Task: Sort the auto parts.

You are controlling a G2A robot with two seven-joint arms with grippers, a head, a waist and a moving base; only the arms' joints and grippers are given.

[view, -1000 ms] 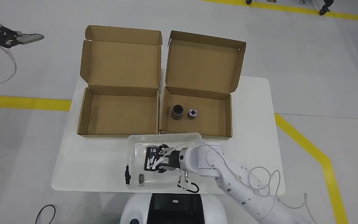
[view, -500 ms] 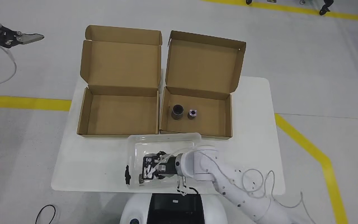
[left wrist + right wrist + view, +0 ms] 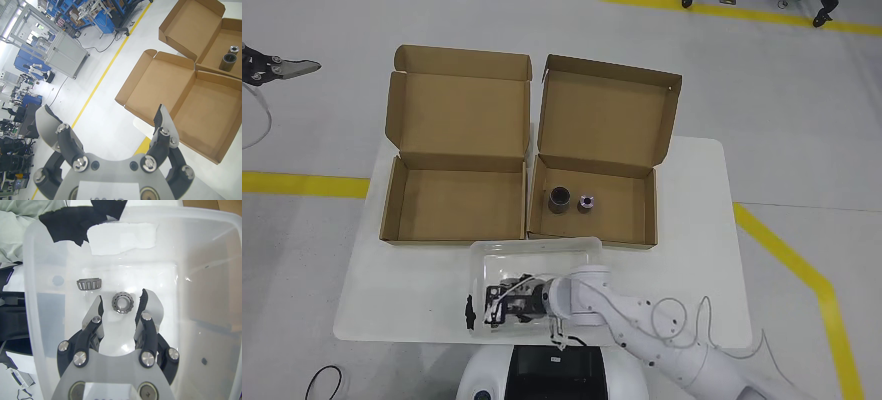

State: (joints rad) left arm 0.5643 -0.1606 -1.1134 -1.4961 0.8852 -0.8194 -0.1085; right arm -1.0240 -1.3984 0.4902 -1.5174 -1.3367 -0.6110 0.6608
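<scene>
The white table fills the middle of the top view. Two open cardboard boxes sit side by side on its upper half: the left box has a bare floor, and the right box holds a dark sleeve with a small silver collar just beside it. Below them, at the lower centre of the frame, stands a clear plastic bin.

The right arm comes in from the lower right corner, bent at the elbow, and lies low across the bin with its wrist dipped inside. The right gripper has its jaws parted, one on each side of a roller bearing that lies flat, bore up, on the bin floor. Neither finger touches it. A second, tapered bearing lies on its side near the first.

The left gripper is spread wide and holds nothing. It hangs off the table, out beyond the left box.

The bearing looks like steel: stiff, heavy for its bulk, and likely slick. A square pinch across the outer ring of rollers seems safest, because an off-centre grip could squirt it away.
</scene>
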